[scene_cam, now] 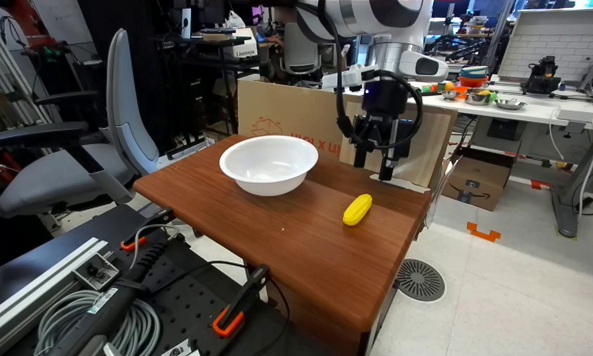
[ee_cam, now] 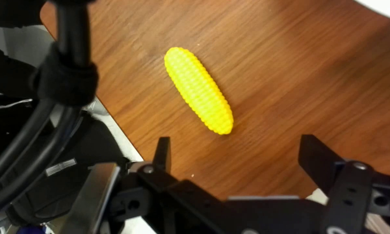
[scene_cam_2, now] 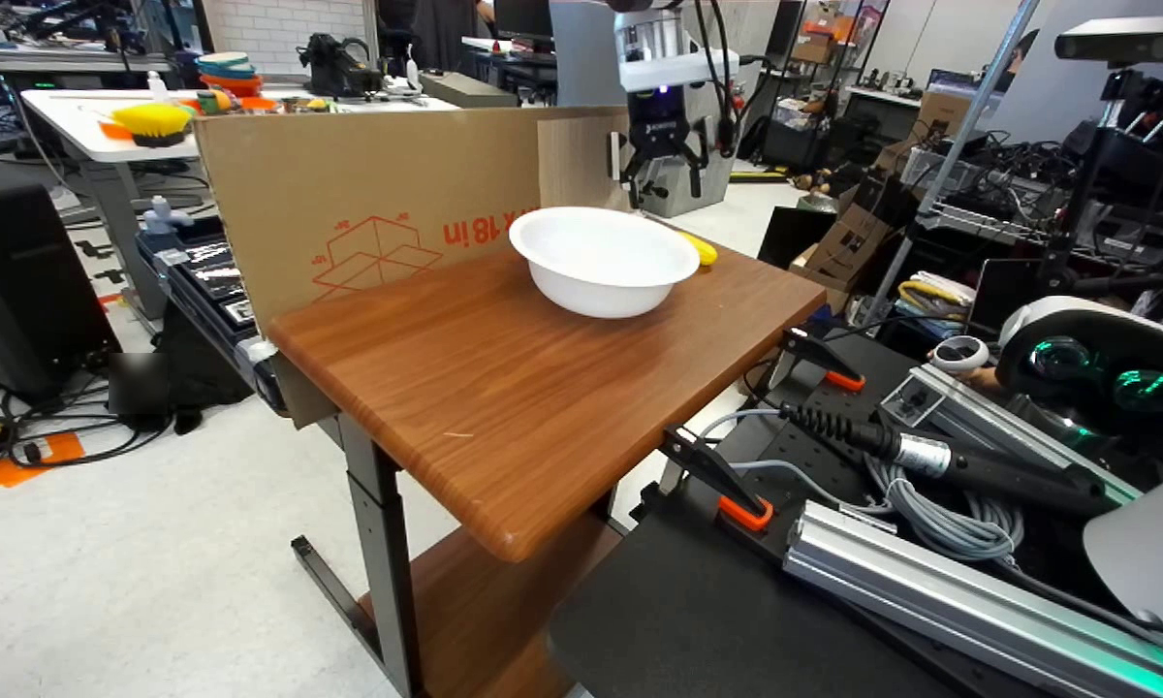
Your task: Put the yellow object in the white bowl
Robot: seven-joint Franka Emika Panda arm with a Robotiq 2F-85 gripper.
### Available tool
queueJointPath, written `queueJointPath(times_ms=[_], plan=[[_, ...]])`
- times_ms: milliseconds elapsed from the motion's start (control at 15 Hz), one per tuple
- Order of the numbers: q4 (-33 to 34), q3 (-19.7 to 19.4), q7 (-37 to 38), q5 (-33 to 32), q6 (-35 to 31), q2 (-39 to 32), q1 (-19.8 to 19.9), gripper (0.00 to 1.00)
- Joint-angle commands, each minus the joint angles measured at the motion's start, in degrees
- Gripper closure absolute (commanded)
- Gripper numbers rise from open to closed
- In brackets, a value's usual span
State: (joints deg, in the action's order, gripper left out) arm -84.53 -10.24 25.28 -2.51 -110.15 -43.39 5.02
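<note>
In an exterior view we see a knobbly, corn-cob-shaped yellow object (scene_cam: 357, 210) lying on the brown, wood-grained surface (scene_cam: 296, 257). The black, two-fingered pincer (scene_cam: 373, 165) hangs higher than the yellow object, apart from it; a wide, round, smooth white bowl (scene_cam: 271, 188) stands upright, also apart from it. In an exterior view we find the white bowl (scene_cam_2: 603, 293) partly hiding the yellow object (scene_cam_2: 704, 251). In the wrist view we see the fingers (ee_cam: 162, 156) spread wide; the yellow object (ee_cam: 199, 91) lies ahead of them, one end roughly in line with the gap, touching neither.
</note>
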Motion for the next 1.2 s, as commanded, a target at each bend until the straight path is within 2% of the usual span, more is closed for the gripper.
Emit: queueJointPath(times_ms=[0,400,1133], plan=[[2.9,-0.8,0.3,-1.1,0.3,-2.4,-1.0,0.0],[-2.5,-1.4,0.1,-0.3,-1.8,-0.3,-0.1,0.0],[-11.9,-2.1,2.9,-0.5,-16.1,3.4,-3.5,0.0]])
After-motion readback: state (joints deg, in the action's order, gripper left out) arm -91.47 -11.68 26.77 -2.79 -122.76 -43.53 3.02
